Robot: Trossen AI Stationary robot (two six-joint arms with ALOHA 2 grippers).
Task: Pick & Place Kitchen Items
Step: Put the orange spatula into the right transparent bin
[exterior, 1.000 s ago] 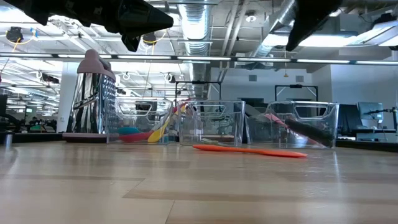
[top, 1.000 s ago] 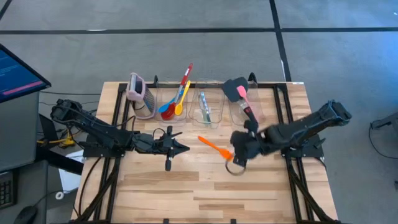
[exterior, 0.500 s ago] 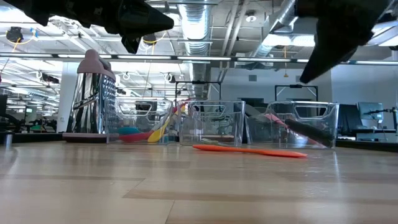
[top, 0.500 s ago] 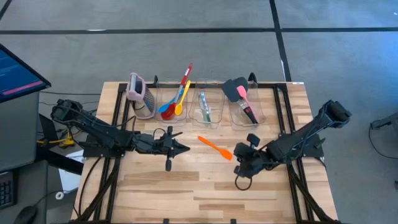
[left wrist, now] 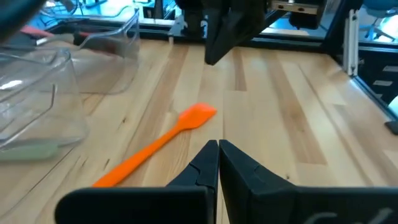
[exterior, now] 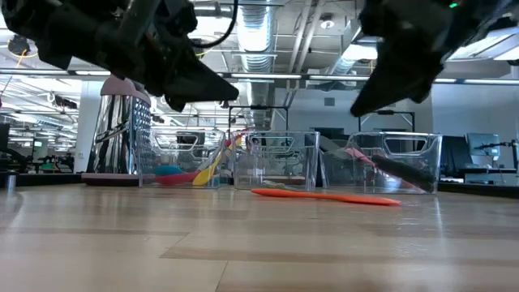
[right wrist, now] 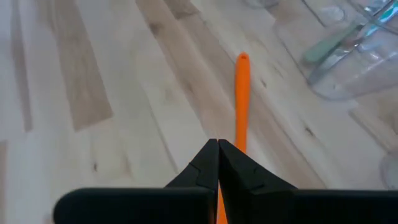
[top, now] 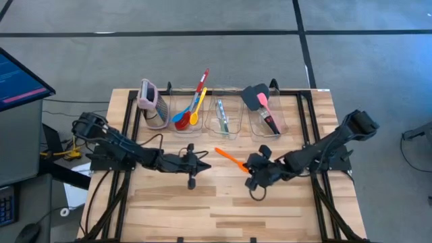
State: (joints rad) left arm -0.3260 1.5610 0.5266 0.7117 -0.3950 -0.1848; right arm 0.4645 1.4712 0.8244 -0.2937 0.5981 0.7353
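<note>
An orange spatula (top: 231,160) lies flat on the wooden table, in front of three clear bins. Its blade (left wrist: 198,115) points toward the right arm and its handle (right wrist: 241,93) toward the left arm. My left gripper (top: 204,160) hangs shut just beyond the handle end, above the table (exterior: 231,93). My right gripper (top: 248,169) hangs shut over the blade end, clear above it in the low view (exterior: 357,109). The left bin (top: 185,116) holds red, blue and yellow spoons. The right bin (top: 266,115) holds black and pink spatulas.
The middle bin (top: 223,118) holds a clear-teal utensil. A pink-topped metal grater (top: 150,102) stands at the far left beside the bins. Bare wood (top: 223,209) stretches from the spatula toward the near edge. A monitor (top: 17,77) stands off the table's left side.
Both arms have come down toward the table. My left gripper has dipped and edged toward the spatula's handle end. My right gripper has dropped further, tipped less steeply down and come over the blade end. The spatula has not moved.
</note>
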